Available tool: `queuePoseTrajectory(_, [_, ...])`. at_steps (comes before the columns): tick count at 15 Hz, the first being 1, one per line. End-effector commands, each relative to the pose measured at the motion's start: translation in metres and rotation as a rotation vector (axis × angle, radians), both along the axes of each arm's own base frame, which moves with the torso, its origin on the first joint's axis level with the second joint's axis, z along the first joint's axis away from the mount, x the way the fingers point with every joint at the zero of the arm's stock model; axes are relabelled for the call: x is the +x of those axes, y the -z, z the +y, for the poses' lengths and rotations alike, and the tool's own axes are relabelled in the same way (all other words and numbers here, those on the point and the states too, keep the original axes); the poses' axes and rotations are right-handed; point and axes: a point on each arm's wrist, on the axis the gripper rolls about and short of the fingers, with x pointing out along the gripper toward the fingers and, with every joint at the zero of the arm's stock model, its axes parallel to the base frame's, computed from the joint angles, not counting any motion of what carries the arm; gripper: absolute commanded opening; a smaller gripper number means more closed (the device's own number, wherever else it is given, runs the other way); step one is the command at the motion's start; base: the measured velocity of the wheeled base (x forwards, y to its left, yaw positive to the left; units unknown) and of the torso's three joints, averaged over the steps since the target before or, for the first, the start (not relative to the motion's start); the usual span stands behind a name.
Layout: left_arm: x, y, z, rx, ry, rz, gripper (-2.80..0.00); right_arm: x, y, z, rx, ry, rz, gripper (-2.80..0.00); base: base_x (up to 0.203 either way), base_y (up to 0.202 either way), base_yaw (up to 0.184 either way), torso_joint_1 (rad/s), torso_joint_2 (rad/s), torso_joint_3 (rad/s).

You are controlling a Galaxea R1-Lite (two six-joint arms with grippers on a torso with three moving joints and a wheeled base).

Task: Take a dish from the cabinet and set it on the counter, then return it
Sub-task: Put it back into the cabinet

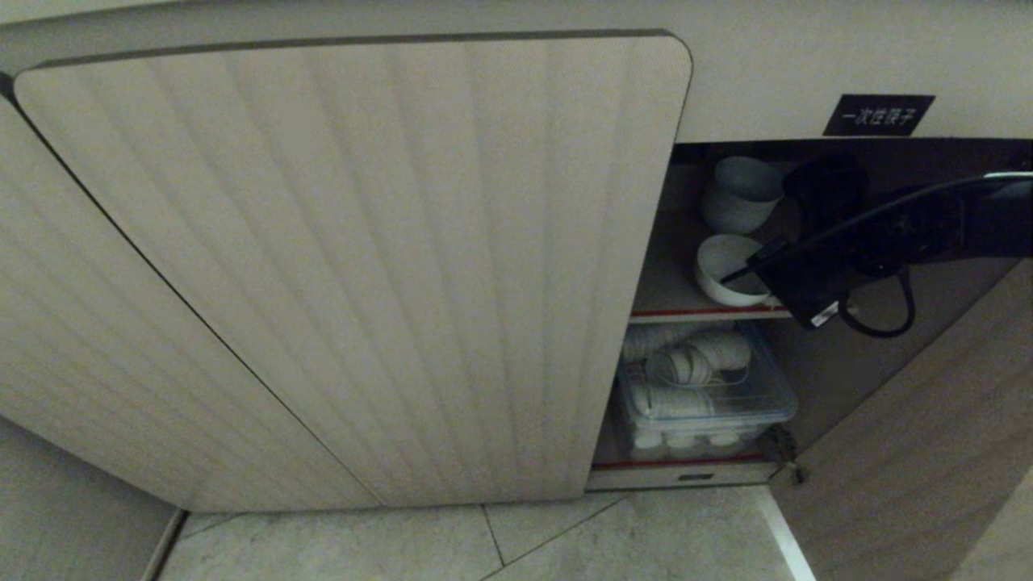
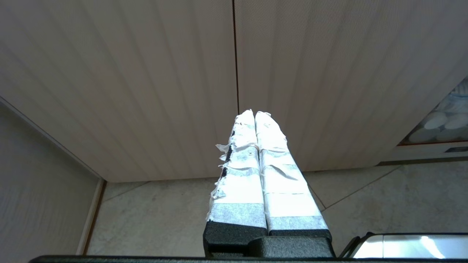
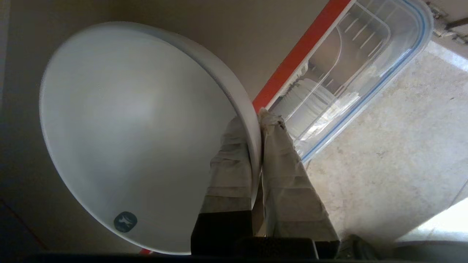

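Right gripper [image 3: 257, 120] pinching rim of the dish [image 3: 139, 135], one finger inside and one outside, dish at front edge of the cabinet [image 1: 807, 234] upper shelf [image 1: 670, 298] near the red trim, bowl stack [image 1: 738, 202] behind it; left gripper [image 2: 255, 116] pressed together, parked by closed doors.

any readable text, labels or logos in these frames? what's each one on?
"一次性筷子": white letters on the black label above the cabinet opening.
Small dark round sticker inside the dish: a pale logo, no words legible.
Small dark tag under the bottom shelf: too small to read.
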Motion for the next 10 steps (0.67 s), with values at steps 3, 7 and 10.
queuePoseTrajectory(3, [0.0000,0.0000,0.0000,0.000,0.000,-0.001,-2.80,0.0040,0.0009,0.0007,0.021,0.020,-0.002,-2.80,0.000,0.000,0.000,0.000,0.00,0.000])
queuePoseTrajectory(7, [0.0000,0.0000,0.0000,0.000,0.000,-0.001,-2.80,0.0077,0.0041,0.0006,0.026,0.028,-0.002,-2.80,0.000,0.000,0.000,0.000,0.00,0.000])
queuePoseTrajectory(10, [0.0000,0.0000,0.0000,0.000,0.000,-0.001,-2.80,0.0093,0.0058,-0.0005,0.048,0.050,-0.003,-2.80,0.000,0.000,0.000,0.000,0.00,0.000])
